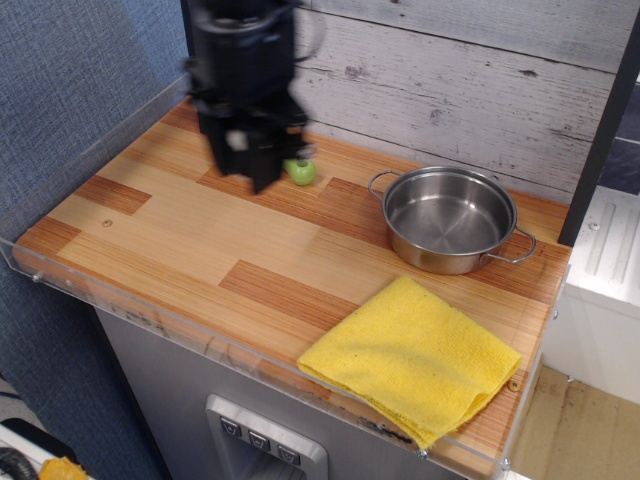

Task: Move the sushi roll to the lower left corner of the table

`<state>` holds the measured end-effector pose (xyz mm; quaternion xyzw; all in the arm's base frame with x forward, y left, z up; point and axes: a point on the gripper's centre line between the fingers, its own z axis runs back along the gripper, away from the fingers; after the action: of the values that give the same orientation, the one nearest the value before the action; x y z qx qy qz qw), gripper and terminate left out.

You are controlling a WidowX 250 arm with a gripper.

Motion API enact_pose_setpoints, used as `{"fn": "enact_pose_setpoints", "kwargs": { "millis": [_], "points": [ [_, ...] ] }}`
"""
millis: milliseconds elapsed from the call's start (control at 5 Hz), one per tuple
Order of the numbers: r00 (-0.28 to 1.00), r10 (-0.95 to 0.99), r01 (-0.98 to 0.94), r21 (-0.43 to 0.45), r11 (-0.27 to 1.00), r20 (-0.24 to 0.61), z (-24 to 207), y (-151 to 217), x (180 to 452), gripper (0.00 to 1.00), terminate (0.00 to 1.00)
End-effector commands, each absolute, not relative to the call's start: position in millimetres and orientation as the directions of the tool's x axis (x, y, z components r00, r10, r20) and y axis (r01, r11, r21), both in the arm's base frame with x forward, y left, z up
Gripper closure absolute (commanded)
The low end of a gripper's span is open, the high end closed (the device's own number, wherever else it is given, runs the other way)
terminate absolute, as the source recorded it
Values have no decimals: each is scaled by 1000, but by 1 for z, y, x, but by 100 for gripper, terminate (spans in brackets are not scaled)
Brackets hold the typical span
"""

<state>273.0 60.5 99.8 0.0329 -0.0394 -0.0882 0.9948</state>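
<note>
the fingers point(248, 160) hang blurred above the far left part of the worktop point(180, 230), pointing down, and a small pale patch shows between them. that patch is probably the white end face of the sushi roll point(237, 141), so the roll looks to be pinched in the fingers, which are closed most of the way around it; the blur keeps me from being sure of the exact hold. the roll is nowhere on the boards and the pot is empty.

as a small toy cylinder it should be light and fairly stiff, likely smooth enough on its black wrap to slip or spin if squeezed off centre. the best hold is probably across the curved wrap at mid-length, with the flat ends free.

outward from the fingers: the dark arm point(240, 50) rises past the top edge. just to its right a green spatula handle point(299, 171) peeks out, the blade hidden behind the arm. further right stands one steel pot point(450, 218), and nearer, one yellow cloth point(413, 357) lies at the near right edge. counted: one roll, one spatula, one pot, one cloth, one arm.
</note>
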Motion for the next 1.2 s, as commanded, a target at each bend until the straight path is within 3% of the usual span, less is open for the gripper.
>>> {"fn": "enact_pose_setpoints", "kwargs": {
  "millis": [0,400,600,1000],
  "points": [
    [989,-119,109,112,988,90,94,133,239,100,0],
    [994,-52,50,25,998,91,74,163,238,100,0],
    [994,-36,40,-35,999,100,66,159,246,100,0],
    [992,-85,85,0,996,90,64,149,258,100,0]
  ]
}}
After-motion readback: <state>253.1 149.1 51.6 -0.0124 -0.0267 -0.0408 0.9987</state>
